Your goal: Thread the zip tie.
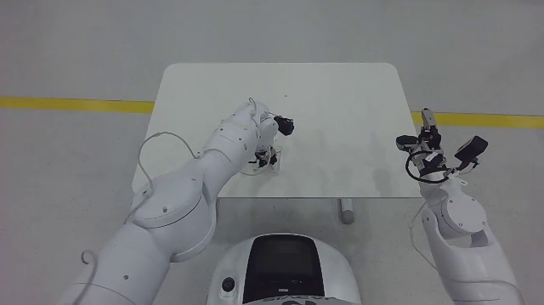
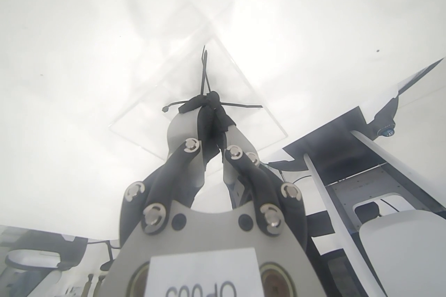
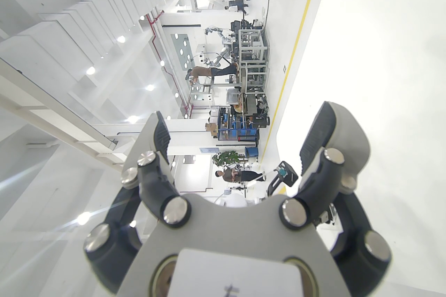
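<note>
1. Zip tie [image 2: 203, 82] pinched at the tips of the left gripper [image 2: 209, 103], whose fingers are pressed together on it low over a clear flat plate [image 2: 146, 117] on the white table [image 1: 340, 93].
2. One thin black strand runs straight on from the fingertips, along the line the gripper points. Another lies crosswise, sticking out to either side of the pinch, with what looks like the small head at one end. Whether these are one tie folded over or two ties cannot be told.
3. The left arm is plainly the nearer one. It reaches in over the table's near-middle area, wrist bent steeply down so the fingers meet the plate from above.
4. The right gripper [image 3: 244, 127] hangs well apart, off the table's right-hand edge, fingers spread wide with nothing between them, and points away across the floor rather than at the work.
5. By these views, threading turns on bringing the free tail round to the head. That likely calls for the idle right arm to swing in towards the left gripper's pinch.
</note>
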`<state>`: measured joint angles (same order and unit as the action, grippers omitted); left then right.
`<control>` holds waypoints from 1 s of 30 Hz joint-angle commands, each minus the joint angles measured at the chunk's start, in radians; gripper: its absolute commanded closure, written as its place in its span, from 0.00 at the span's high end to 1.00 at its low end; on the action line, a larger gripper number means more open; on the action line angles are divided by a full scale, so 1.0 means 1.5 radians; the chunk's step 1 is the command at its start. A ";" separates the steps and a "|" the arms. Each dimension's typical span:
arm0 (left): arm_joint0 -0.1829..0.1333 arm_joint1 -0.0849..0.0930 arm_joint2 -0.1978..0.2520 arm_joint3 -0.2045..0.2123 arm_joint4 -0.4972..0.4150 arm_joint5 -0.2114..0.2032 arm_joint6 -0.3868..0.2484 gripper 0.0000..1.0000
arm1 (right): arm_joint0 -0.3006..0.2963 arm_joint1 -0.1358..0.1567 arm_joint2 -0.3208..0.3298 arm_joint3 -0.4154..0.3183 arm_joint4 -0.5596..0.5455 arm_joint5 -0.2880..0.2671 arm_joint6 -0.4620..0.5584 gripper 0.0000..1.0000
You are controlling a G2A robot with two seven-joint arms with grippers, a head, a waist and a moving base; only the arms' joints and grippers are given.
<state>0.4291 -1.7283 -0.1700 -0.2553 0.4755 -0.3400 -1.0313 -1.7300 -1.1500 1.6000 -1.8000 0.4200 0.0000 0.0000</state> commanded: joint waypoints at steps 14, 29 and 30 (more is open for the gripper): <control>-0.018 0.014 0.000 -0.033 -0.017 0.000 -0.014 0.00 | 0.000 0.000 0.000 0.000 0.000 0.000 0.000 1.00; -0.029 0.044 0.000 -0.072 -0.036 0.000 -0.033 0.00 | 0.000 0.000 0.000 0.000 0.000 0.000 0.000 1.00; -0.031 0.047 0.000 -0.076 -0.040 0.000 -0.036 0.00 | 0.000 0.000 0.000 0.000 0.000 0.000 0.000 1.00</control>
<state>0.3849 -1.6626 -0.1700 -0.3637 0.4215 -0.3400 -1.0815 -1.7300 -1.1500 1.6000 -1.8000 0.4200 0.0000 0.0000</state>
